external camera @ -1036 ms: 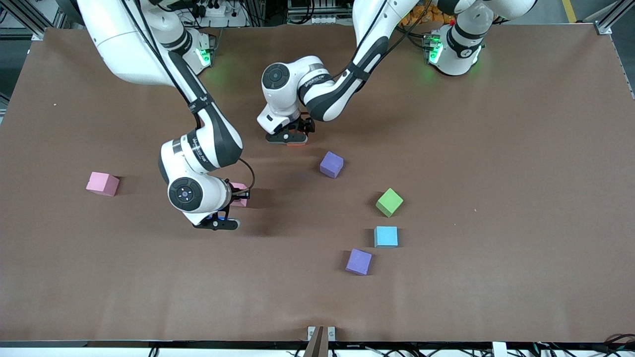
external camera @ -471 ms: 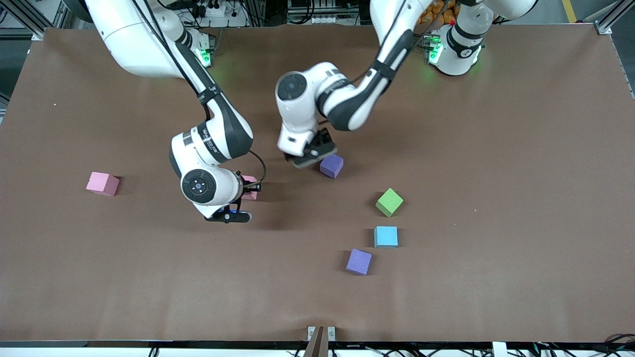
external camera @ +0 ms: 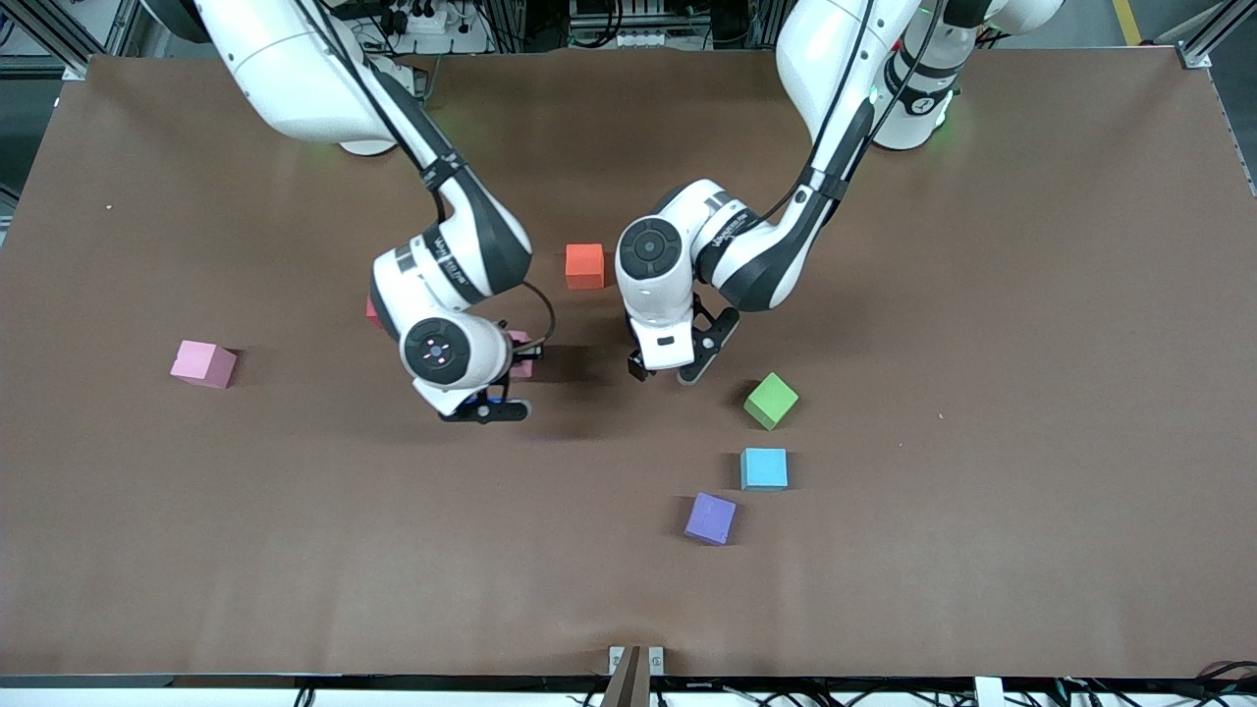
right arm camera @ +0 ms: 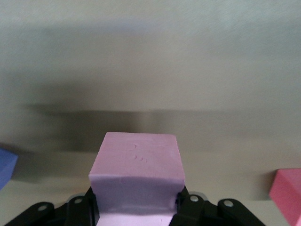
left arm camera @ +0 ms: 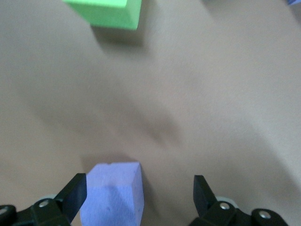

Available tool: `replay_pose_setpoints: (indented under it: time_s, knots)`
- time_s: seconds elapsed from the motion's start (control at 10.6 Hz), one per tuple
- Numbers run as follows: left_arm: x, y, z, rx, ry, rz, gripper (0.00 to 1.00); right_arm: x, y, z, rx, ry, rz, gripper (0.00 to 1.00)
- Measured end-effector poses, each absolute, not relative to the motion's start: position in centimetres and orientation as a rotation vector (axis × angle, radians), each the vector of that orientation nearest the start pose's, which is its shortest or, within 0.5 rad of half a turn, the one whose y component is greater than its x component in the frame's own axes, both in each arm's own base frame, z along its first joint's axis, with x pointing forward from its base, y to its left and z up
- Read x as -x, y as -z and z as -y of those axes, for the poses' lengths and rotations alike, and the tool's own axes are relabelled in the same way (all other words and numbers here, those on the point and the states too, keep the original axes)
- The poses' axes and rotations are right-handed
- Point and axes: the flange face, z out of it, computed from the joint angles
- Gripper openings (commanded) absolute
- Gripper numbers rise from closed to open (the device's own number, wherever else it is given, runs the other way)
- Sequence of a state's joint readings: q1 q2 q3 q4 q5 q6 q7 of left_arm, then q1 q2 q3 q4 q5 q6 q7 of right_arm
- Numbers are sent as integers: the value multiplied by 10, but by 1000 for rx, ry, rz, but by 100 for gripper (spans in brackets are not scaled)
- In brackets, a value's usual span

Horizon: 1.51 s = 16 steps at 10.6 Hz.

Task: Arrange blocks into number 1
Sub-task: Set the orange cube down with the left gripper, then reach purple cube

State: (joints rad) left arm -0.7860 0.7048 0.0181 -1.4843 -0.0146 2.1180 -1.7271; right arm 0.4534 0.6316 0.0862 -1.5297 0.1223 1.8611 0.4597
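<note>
My right gripper is shut on a pink block, carried low over the middle of the table; the right wrist view shows this pink block clamped between the fingers of the right gripper. My left gripper hangs open over a purple block that the hand hides in the front view. In the left wrist view this purple block sits between the fingers of the left gripper, close to one of them. An orange block lies loose between the two hands, nearer the bases.
A second pink block lies toward the right arm's end. A red block peeks out beside the right forearm. A green block, a light blue block and another purple block lie nearer the front camera.
The left gripper has left the orange block on the table and moved toward the front camera, over the purple block. The right gripper has carried its pink block toward the middle.
</note>
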Motion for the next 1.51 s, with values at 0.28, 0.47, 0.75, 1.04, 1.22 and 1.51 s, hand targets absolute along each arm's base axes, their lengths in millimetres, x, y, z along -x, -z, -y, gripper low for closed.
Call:
replay_pose_setpoints:
  time_s: [0.28,0.47,0.75,1.04,1.22,1.51]
  knots:
    - [-494,-244,501,2673,-95,1501,100,-549,-266,-384,3090,-552,103,0]
    - [-486,-228,498,2650,-111,1500,100,-539,-262,-395,3085,-569,115,0]
    - [-476,-210,495,2647,-116,1490,100,-539,-260,-392,3085,-567,102,0]
    - [-462,-200,504,2664,-115,1461,0,-541,-259,-390,3087,-566,91,0]
    - [-459,-197,505,2664,-115,1454,0,-539,-257,-390,3087,-568,93,0]
    - [-456,-201,498,2663,-116,1444,0,-539,-256,-390,3087,-568,92,0]
